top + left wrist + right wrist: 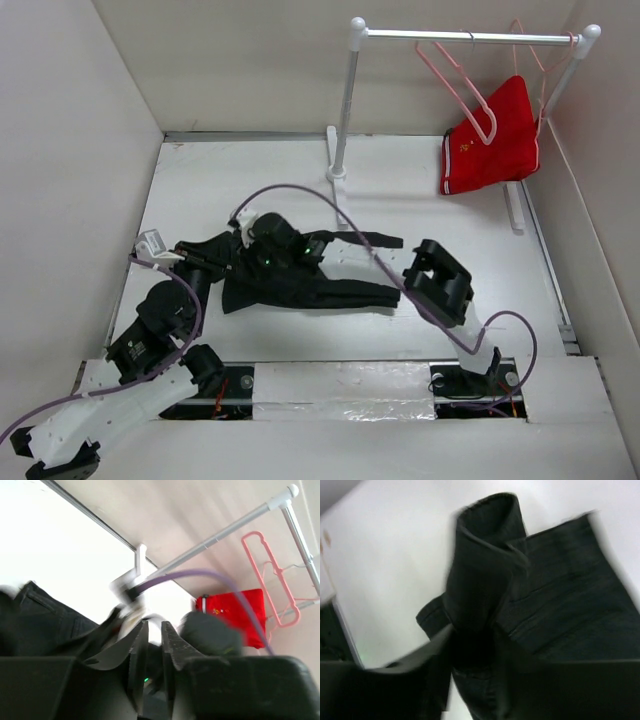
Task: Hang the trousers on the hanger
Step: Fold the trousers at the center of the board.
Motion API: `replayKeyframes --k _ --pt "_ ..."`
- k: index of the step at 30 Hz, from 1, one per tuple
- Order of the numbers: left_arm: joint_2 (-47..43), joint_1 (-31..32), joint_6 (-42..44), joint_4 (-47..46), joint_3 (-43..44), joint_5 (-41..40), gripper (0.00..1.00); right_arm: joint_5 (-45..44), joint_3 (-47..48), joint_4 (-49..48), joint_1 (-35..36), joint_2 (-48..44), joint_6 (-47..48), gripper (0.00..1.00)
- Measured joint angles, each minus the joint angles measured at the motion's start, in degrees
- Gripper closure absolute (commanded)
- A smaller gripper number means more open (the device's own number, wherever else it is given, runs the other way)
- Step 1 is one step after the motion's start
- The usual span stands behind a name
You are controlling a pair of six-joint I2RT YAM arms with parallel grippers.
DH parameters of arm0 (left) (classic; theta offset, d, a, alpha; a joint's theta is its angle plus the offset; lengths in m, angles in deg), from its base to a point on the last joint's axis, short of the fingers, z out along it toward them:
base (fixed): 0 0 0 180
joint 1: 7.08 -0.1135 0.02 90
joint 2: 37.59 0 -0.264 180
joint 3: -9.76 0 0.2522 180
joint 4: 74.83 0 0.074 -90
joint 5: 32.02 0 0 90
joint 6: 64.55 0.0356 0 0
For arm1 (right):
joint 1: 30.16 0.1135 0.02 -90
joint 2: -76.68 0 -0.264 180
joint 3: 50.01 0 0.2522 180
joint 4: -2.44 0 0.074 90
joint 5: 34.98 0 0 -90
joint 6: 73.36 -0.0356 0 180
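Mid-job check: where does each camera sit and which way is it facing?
Top: above, behind the bases, looking down on table, trousers, rack; left arm and right arm show.
Left wrist: high above the table, facing the far rack, hanger, shorts; left tool shows.
Right wrist: close above the trousers, looking down; blurred right tool shows, cloth in it.
Shared: trousers in all three; rack in top and left wrist.

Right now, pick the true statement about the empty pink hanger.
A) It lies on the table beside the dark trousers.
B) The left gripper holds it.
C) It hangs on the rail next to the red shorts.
C: the hanger hangs by its hook from the rail, beside the red shorts. The trousers lie apart from it on the table.
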Motion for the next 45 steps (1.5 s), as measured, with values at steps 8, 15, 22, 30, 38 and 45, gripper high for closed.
replayKeyframes --k 8,15,22,30,38,45 --pt "-1.2 0.0 -2.6 3.2 -0.1 -3.6 0.68 2.6 -3.2 -0.3 3.3 -0.6 -0.7 0.13" --pt "8.3 0.0 -2.6 -3.7 -4.4 -2.7 0.62 3.0 -24.3 -7.5 -4.1 -24.8 -1.4 0.81" --pt "34.4 -1.2 -1.3 -13.8 -5.4 7.0 0.61 -0.5 -46.6 -11.3 -7.8 -35.3 -3.7 1.00" --pt "44.0 -15.4 -1.6 -21.2 -9.9 16.2 0.61 -2.2 -61.3 -14.1 -10.7 -34.3 -6.7 1.00" --pt "36.6 -31.8 -4.8 -25.1 -22.7 25.2 0.61 -2.5 -65.0 -20.0 -11.0 -35.3 -8.8 1.00" --pt "25.1 -35.6 -4.9 -24.2 -23.9 29.1 0.69 -5.5 -64.4 -12.8 -12.5 -49.4 -7.3 1.00"
